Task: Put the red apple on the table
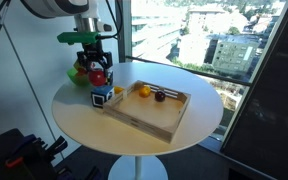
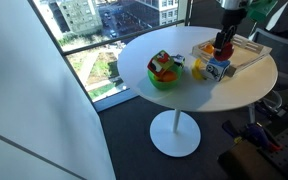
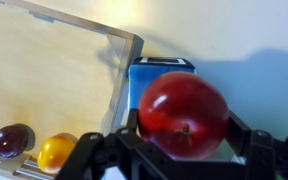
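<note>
My gripper point(image 3: 184, 150) is shut on the red apple point(image 3: 183, 113), which fills the middle of the wrist view. In an exterior view the apple point(image 1: 99, 75) hangs in the gripper point(image 1: 97, 70) just above the blue cube point(image 1: 102, 96), beside the wooden tray point(image 1: 154, 120) on the round white table point(image 1: 84, 115). In an exterior view the gripper point(image 2: 222, 50) holds the apple point(image 2: 222, 53) above the cube point(image 2: 212, 68). The blue cube point(image 3: 154, 80) lies right under the apple in the wrist view.
The tray holds an orange-yellow fruit point(image 3: 56, 152) and a small dark fruit point(image 3: 11, 139). A green bowl with toys point(image 2: 165, 70) stands on the table near the window. A yellow toy banana sits by the blue cube.
</note>
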You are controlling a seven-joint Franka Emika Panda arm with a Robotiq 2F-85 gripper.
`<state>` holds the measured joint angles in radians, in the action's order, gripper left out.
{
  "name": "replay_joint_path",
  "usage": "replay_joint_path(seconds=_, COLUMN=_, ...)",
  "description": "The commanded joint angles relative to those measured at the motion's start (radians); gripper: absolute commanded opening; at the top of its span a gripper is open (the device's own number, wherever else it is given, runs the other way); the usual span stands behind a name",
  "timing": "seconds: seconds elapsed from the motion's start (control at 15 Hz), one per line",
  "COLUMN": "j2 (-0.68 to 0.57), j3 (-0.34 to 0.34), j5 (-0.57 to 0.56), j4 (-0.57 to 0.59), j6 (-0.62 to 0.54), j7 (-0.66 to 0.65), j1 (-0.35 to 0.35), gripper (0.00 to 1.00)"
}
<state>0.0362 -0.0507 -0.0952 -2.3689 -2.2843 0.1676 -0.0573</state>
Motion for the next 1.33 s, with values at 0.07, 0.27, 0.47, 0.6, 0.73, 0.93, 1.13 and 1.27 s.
replay_joint_path(seconds=0.07, j2=0.000, j3=-0.001, j5=0.000, j4=0.001, j6=0.002, j7=0.000, j1=0.000, gripper=0.82)
replay_joint_path(seconds=0.27, j2=0.000, j3=-0.001, j5=0.000, j4=0.001, j6=0.002, j7=0.000, j1=0.000, gripper=0.82)
replay_joint_path(seconds=0.47, j2=0.000, j3=-0.009, j5=0.003, j4=0.001, j6=0.000, j7=-0.001, j1=-0.008, gripper=0.57)
replay_joint_path(seconds=0.6, j2=0.000, j3=-0.017, j5=0.015, j4=0.003, j6=0.003, j7=0.010, j1=-0.015, gripper=0.57)
replay_joint_path(seconds=0.73, j2=0.004, j3=-0.027, j5=0.014, j4=0.005, j6=0.004, j7=0.011, j1=-0.024, gripper=0.57)
replay_joint_path(seconds=0.93, j2=0.006, j3=-0.047, j5=0.010, j4=0.006, j6=0.005, j7=0.011, j1=-0.045, gripper=0.57)
replay_joint_path(seconds=1.13, j2=-0.001, j3=-0.066, j5=0.010, j4=0.006, j6=0.005, j7=0.014, j1=-0.066, gripper=0.57)
replay_joint_path(seconds=1.27, j2=-0.010, j3=-0.079, j5=0.009, j4=0.004, j6=0.002, j7=0.012, j1=-0.080, gripper=0.57)
